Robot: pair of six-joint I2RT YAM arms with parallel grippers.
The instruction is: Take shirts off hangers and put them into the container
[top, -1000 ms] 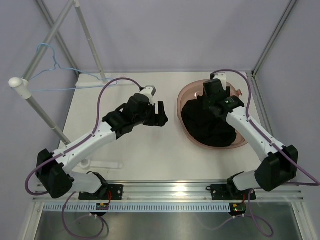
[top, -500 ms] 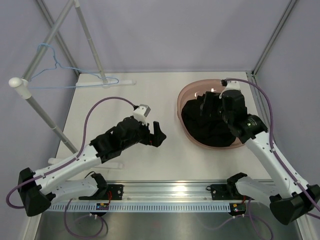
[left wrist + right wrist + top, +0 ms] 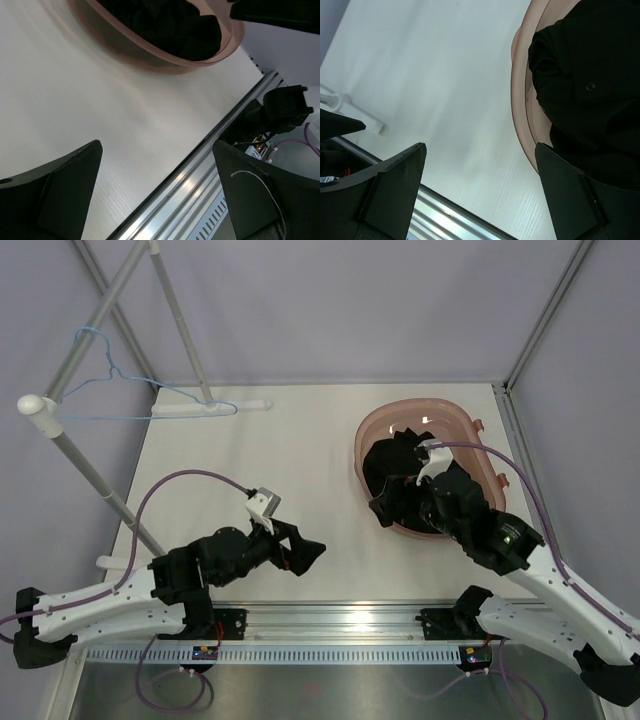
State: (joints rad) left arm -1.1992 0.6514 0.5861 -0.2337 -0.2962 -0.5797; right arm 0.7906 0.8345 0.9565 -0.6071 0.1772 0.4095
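Both my arms have drawn back toward their bases. My left claw (image 3: 305,555), which was out over the middle of the table (image 3: 290,455), now hangs near the near edge. My right claw (image 3: 385,508), which was reaching deep over the pink tub (image 3: 470,425), has retreated to the tub's near-left rim.

Both claws are spread wide with nothing between the fingers. The left wrist view shows bare table and the tub's edge past the tips, and the right wrist view shows table and the tub's side.

The black shirt (image 3: 385,460) lies bunched inside the tub, apart from either claw. It lies as it did before. The light-blue wire hanger (image 3: 130,417) hangs bare on the grey rack pole (image 3: 85,470), in the same spot as earlier.

I judge the job done: shirt off the hanger, dropped in the container, and me backing away.
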